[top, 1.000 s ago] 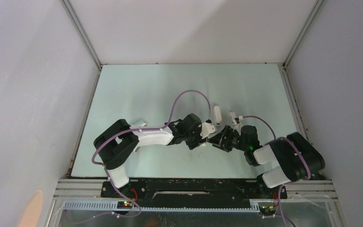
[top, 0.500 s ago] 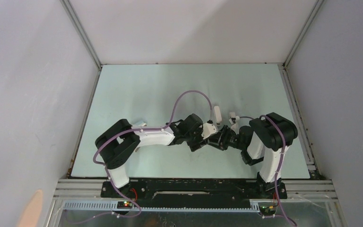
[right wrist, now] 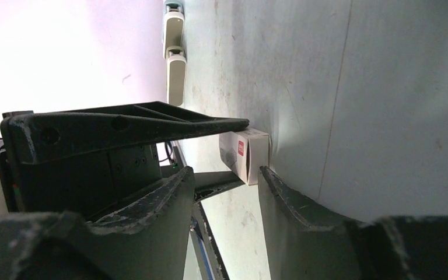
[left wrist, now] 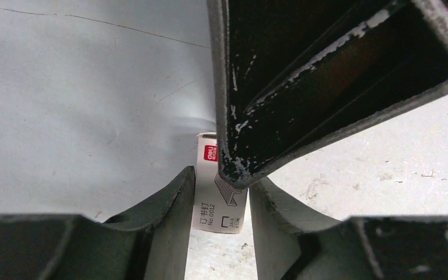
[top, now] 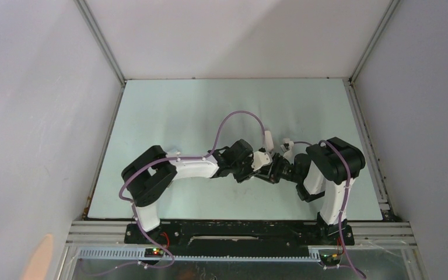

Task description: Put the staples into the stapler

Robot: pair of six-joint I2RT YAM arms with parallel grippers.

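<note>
A small white staple box point(left wrist: 207, 204) with a red logo sits between the fingers of my left gripper point(left wrist: 219, 175), which is shut on its two long sides. The box point(right wrist: 246, 153) rests against the pale mat. My right gripper point(right wrist: 226, 172) is open, its tips just short of the box, and one of its black fingers point(left wrist: 303, 76) reaches over the box's top. In the top view the two grippers point(top: 270, 169) meet at mid-table. The loose staples are hidden. White elongated pieces point(top: 266, 140), apparently the stapler, lie just beyond the grippers.
A second small white piece point(top: 287, 142) lies to the right of the elongated one. Two others show end to end point(right wrist: 175, 52) in the right wrist view. The pale green mat point(top: 181, 111) is bounded by white walls on three sides.
My right arm has swung in from the right and folded upright, bringing its gripper against the left one. The left jaws opened briefly, then closed on the box. The right jaws narrowed.
</note>
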